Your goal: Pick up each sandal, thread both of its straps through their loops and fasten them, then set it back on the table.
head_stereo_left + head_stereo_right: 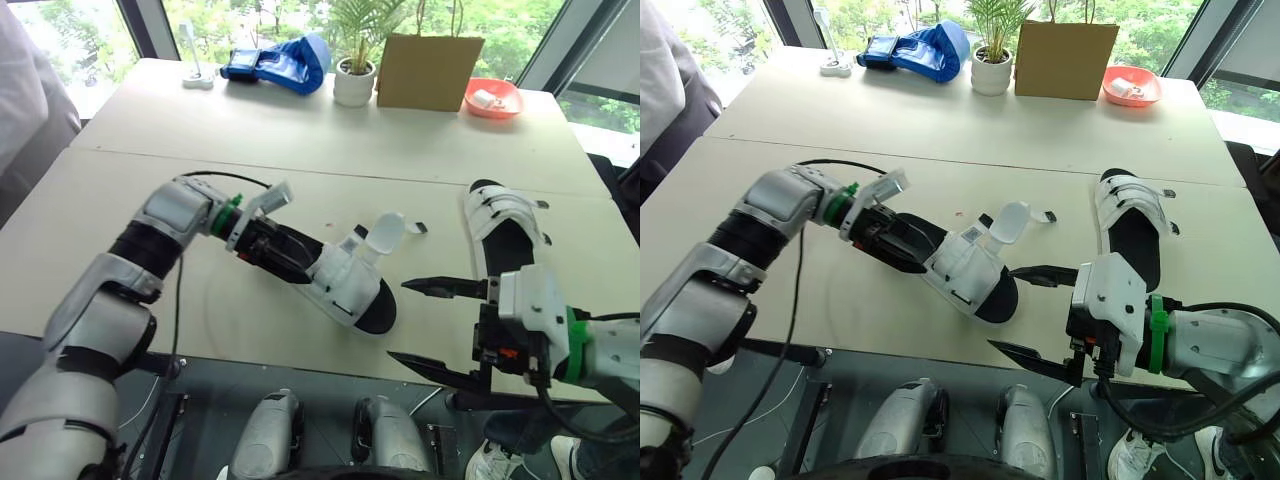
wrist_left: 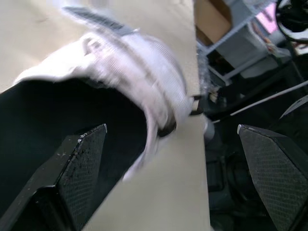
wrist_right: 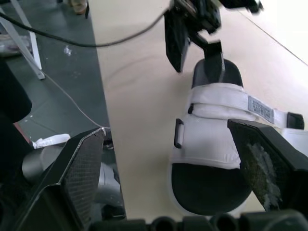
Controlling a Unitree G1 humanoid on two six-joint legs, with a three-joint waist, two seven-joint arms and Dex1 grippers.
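Two head views, a stereo pair side by side, look forward and steeply down over the table [image 1: 330, 150] from a middling distance, and they share almost the whole tabletop with only a slight sideways offset. The left wrist view sits very close behind the left gripper [image 2: 172, 127], facing along its spread fingers [image 2: 86, 159] onto the near sandal [image 2: 144, 72] and the table's front edge. The right wrist view looks from a little farther back, past the right gripper [image 3: 166, 126], over the same sandal toward the left gripper, so that sandal lies in all four views.
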